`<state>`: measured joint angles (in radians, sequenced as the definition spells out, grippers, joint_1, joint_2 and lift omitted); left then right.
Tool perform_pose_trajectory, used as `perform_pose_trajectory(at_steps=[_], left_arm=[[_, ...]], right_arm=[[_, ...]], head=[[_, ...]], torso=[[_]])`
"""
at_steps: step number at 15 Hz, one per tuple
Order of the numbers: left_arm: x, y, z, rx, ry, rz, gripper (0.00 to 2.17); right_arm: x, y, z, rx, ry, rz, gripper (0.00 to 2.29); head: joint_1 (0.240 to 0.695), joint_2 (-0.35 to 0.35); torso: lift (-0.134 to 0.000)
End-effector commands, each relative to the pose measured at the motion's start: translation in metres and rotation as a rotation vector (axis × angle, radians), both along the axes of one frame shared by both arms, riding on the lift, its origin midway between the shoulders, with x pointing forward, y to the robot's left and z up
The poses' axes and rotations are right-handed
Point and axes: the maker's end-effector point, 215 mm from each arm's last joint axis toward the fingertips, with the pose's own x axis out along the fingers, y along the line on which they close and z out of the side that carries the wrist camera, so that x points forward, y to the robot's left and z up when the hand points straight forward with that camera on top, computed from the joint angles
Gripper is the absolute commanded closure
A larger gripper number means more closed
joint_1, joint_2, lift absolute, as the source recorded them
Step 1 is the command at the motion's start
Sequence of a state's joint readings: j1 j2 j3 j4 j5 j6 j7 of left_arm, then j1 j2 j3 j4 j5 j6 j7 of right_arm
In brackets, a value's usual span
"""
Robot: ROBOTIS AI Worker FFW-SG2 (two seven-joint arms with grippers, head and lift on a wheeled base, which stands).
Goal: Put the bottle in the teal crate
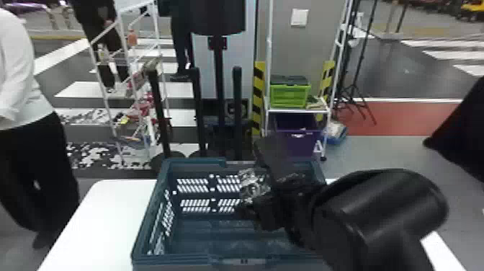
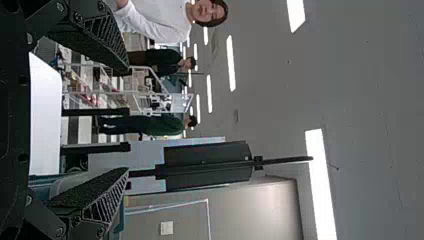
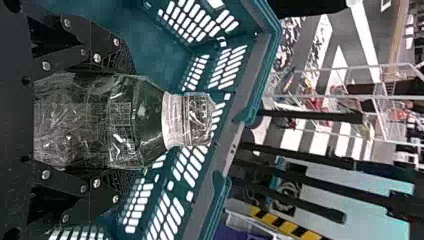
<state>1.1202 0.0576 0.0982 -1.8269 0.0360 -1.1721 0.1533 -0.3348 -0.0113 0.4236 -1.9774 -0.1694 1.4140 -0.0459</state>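
Clear plastic bottle point(image 3: 147, 117) over or inside teal crate point(image 1: 180, 258), depth unclear, clamped in our right gripper point(image 3: 131, 121); our left gripper point(image 2: 128, 119) wide, empty. If we release high, bottle could topple; if we drift forward, far wall could snag it.

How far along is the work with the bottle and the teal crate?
Done: the right tool grips the bottle. In hand: placing it; it shows against the inside of the teal crate. Left, probably: setting it down and releasing, as it is held.
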Motion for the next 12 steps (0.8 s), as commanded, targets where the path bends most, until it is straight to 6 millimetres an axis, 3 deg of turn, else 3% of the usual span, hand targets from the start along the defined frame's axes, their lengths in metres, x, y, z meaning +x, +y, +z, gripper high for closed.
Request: perform_pose_trajectory(at_steps=[1, 5, 12], left_arm=[[0.001, 0.004, -0.001, -0.004, 0.0, 0.005, 0.19], [0.001, 0.014, 0.0, 0.005, 0.002, 0.025, 0.19], [0.001, 0.018, -0.002, 0.005, 0.004, 0.029, 0.19]], right_arm=[[0.015, 0.014, -0.021, 0.003, 0.022, 0.015, 1.85], [0.039, 0.014, -0.057, -0.028, 0.044, 0.008, 1.85], [0.056, 0.002, -0.112, -0.064, 0.123, 0.001, 1.85]], head=[[0.499, 0.0], [0.499, 0.0], [0.499, 0.0]], torso=[[0.0], [0.0], [0.0]])
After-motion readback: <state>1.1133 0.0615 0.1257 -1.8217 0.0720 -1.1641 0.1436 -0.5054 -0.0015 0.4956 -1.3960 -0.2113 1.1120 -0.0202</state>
